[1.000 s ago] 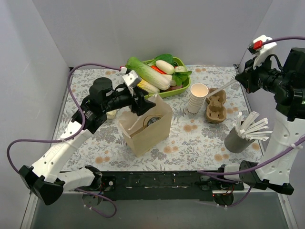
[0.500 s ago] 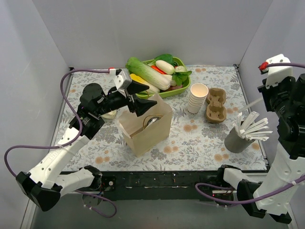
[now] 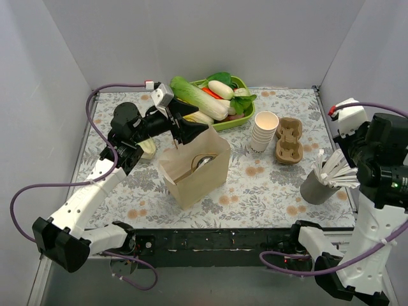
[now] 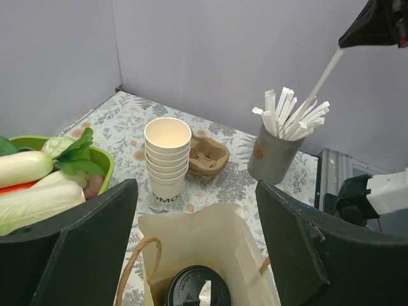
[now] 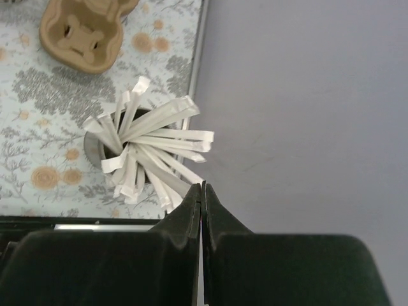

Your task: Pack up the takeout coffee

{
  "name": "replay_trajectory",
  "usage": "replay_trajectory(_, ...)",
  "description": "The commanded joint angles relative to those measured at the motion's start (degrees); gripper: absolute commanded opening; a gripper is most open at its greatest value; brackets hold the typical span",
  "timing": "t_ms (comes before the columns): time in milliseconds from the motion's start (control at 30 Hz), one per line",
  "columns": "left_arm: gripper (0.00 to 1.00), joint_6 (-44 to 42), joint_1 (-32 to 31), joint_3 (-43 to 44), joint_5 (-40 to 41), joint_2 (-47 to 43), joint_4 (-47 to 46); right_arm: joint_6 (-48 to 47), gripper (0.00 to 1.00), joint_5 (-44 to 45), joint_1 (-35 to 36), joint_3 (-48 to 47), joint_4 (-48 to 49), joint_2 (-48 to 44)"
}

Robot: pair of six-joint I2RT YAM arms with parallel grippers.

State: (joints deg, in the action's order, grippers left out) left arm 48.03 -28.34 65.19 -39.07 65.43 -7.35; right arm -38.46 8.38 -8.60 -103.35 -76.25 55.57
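The takeout coffee [image 4: 197,288], a cup with a black lid, stands inside the open brown paper bag [image 4: 210,229] at the table's middle; from above its lid [image 3: 203,161] shows in the bag [image 3: 197,175]. My left gripper [image 4: 196,191] hangs open over the bag's back edge [image 3: 185,131], holding nothing. My right gripper [image 5: 202,186] is shut on a thin white wrapped straw [image 4: 325,73]. It is raised at the right wall, above the grey straw holder [image 5: 102,150].
A stack of lidless paper cups [image 3: 263,131] and a pulp cup carrier [image 3: 288,140] stand right of the bag. The straw holder [image 3: 317,185] is at the right edge. A green basket of vegetables [image 3: 213,99] sits at the back. Walls enclose three sides.
My left gripper opened wide and lifted back off the bag, with the coffee left inside. My right arm swung the straw from the back right toward the front, over the straw holder.
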Motion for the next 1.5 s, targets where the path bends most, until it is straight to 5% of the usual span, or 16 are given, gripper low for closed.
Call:
replay_trajectory(0, 0.75, 0.14, 0.83, 1.43, -1.19, -0.3, -1.0, 0.05, 0.01, -2.22, -0.01, 7.19, 1.98, 1.03)
replay_trajectory(267, 0.76, -0.74, 0.74, 4.15, 0.83, 0.49, 0.85, 0.49, 0.01, 1.02, -0.01, 22.73, 11.64, 0.24)
replay_trajectory(300, 0.76, -0.92, 0.74, 5.03, 1.01, 0.75, 1.29, 0.75, 0.08, 0.76, -0.01, 22.67, 12.69, 0.85)
replay_trajectory(367, 0.76, -1.71, 0.56, 6.43, 1.8, 1.02, 1.99, 1.37, 0.4, -1.69, -0.01, 20.13, 12.44, 2.43)
replay_trajectory(400, 0.76, -2.23, 0.22, 8.1, 2.67, 1.28, 2.95, 2.24, 0.68, -5.7, -0.01, 15.25, 12.0, 4.87)
replay_trajectory(500, 0.78, -4.7, -0.31, 10.57, 4.17, 1.72, 5.06, 3.73, 0.89, -13.26, -0.01, 5.84, 10.51, 10.23)
replay_trajectory(767, 0.98, -12.77, 1.08, 21.28, 25.59, 5.05, 15.34, 14.35, 0.94, -23.5, 0.25, -8.08, 20.22, 22.02)
replay_trajectory(967, 0.98, -24.38, 4.85, 20.86, 41.41, 5.06, 15.18, 25.97, 0.98, -4.76, 5.6, -22.92, 28.51, 38.7)
replay_trajectory(1133, 0.98, -21.58, 13.38, 23.22, 39.16, 8.13, 20.27, 23.61, 0.98, 3.83, 15.53, -23.22, 40.87, 43.22)
replay_trajectory(1467, 0.98, -17.26, 24.2, 26.31, 36.08, 11.3, 21.68, 24.48, 0.98, 2.24, 23.54, -12.85, 58.82, 38.83)
